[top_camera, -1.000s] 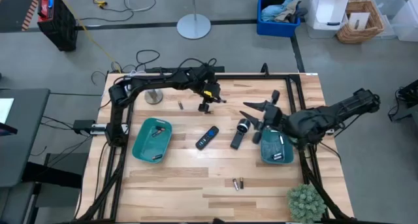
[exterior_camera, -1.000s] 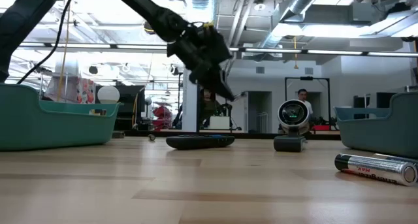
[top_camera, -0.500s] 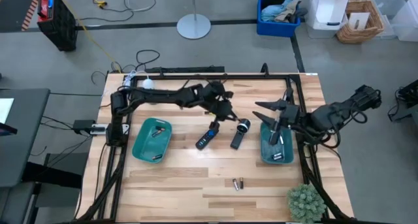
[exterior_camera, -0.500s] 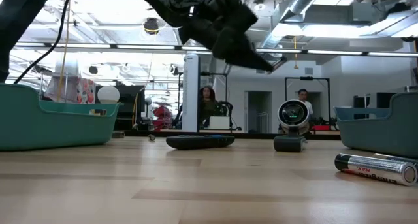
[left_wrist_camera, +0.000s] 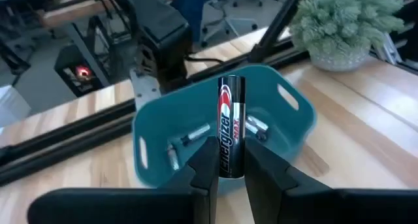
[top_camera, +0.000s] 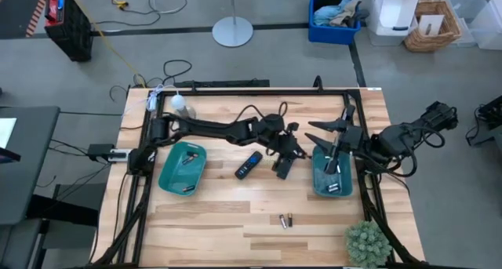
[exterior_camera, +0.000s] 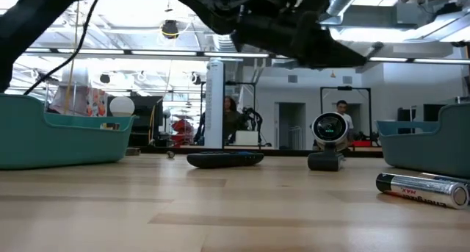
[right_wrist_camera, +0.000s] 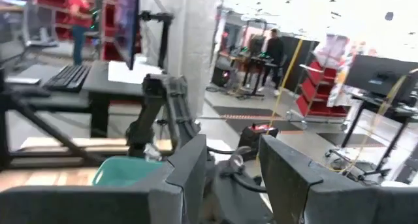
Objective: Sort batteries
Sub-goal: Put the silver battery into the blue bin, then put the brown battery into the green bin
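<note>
My left gripper [top_camera: 292, 146] reaches across the table's middle and is shut on a black and silver battery [left_wrist_camera: 231, 126]. It hovers just left of the right teal tray [top_camera: 332, 183], which sits in the middle of the left wrist view. Several small batteries [left_wrist_camera: 194, 134] lie on that tray's floor. My right gripper [top_camera: 328, 146] hangs open over the same tray, touching nothing. The left teal tray [top_camera: 169, 173] also holds batteries. Two loose batteries [top_camera: 285, 219] lie on the table near its near edge, and both of them [exterior_camera: 422, 189] show in the low view. My left gripper pinches the battery's lower half [left_wrist_camera: 230, 164] between its two fingers [left_wrist_camera: 204, 160]. The battery lies along the fingers, and its black end [left_wrist_camera: 231, 83] sticks out past their tips. It is lifted clear of the table.
A flat black remote [top_camera: 249, 165] and a black and silver webcam lie on the table between the trays, right under my left arm. A small potted plant [top_camera: 366, 241] stands at the near right corner. A black frame rail [top_camera: 353, 104] runs along the table's edges.
My left arm has swung from the table's far middle toward the right tray, stretching out over the remote and webcam with the battery in its fingers. My right gripper has shifted a little toward the right edge, above its tray.
</note>
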Controlling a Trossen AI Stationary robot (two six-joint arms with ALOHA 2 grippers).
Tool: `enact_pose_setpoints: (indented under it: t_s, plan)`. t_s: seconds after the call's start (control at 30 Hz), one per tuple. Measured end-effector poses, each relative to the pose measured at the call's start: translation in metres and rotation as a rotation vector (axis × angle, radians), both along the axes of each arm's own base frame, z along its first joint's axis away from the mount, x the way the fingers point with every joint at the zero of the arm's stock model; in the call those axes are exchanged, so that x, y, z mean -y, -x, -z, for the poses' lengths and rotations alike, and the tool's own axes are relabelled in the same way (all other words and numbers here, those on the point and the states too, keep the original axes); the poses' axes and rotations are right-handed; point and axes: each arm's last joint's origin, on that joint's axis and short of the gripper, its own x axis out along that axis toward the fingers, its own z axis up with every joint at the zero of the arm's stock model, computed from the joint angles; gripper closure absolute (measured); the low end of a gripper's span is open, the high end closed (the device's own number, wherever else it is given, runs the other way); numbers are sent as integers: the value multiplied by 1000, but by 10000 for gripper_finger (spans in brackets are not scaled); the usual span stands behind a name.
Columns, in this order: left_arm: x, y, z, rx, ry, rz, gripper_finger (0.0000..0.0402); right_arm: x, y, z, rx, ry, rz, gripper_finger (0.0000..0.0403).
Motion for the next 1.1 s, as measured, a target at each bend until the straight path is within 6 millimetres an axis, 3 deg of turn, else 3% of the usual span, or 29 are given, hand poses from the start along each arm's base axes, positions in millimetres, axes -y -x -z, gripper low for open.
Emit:
enact_pose_setpoints:
  t_s: [0.37, 0.6, 0.87, 1.1]
  plan:
    - [6, -61, 28, -1, 130, -24, 352, 0, 0, 1, -7, 4, -2, 243]
    - [6, -85, 49, -32, 174, -100, 345, 0, 0, 1, -9, 16, -1, 243]
    - [6, -85, 55, -95, 177, -125, 290, 0, -1, 1, -13, 18, -1, 243]
    - [6, -82, 48, -112, 198, -89, 251, 0, -1, 2, -11, -6, -2, 243]
